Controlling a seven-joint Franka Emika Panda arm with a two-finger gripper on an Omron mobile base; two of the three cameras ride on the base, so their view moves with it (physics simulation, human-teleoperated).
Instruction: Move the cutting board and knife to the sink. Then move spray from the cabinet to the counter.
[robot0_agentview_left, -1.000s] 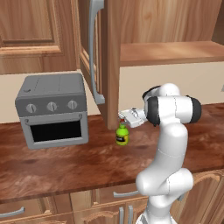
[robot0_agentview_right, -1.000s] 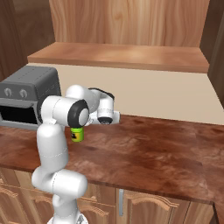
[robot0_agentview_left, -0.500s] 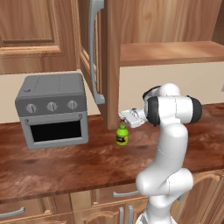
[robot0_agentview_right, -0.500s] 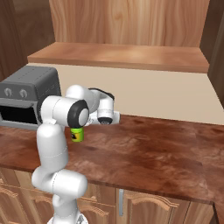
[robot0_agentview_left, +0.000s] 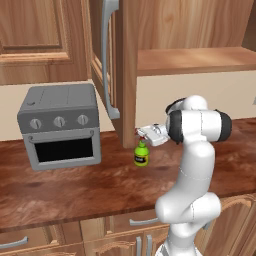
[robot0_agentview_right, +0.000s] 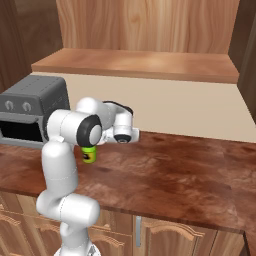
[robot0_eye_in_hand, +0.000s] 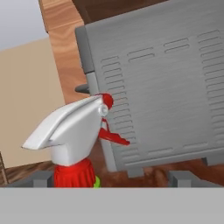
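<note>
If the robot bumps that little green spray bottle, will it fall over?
Probably yes. The spray bottle stands upright on the counter on a small base, with a big white trigger head on top, so it looks top-heavy and tippy. It looks like stiff plastic, so it likely wouldn't squash or break. It is small, probably light, so a nudge would move it easily.

1. The arm (robot0_agentview_left: 196, 165) is glossy white, built of rounded, tube-like segments.
2. Dark, near-black bands ring its joints, clearest at the bulky elbow.
3. Its hand end is white with a round dark face.
4. The gripper (robot0_agentview_left: 142, 133) is small, pale and grey-tipped.
</note>
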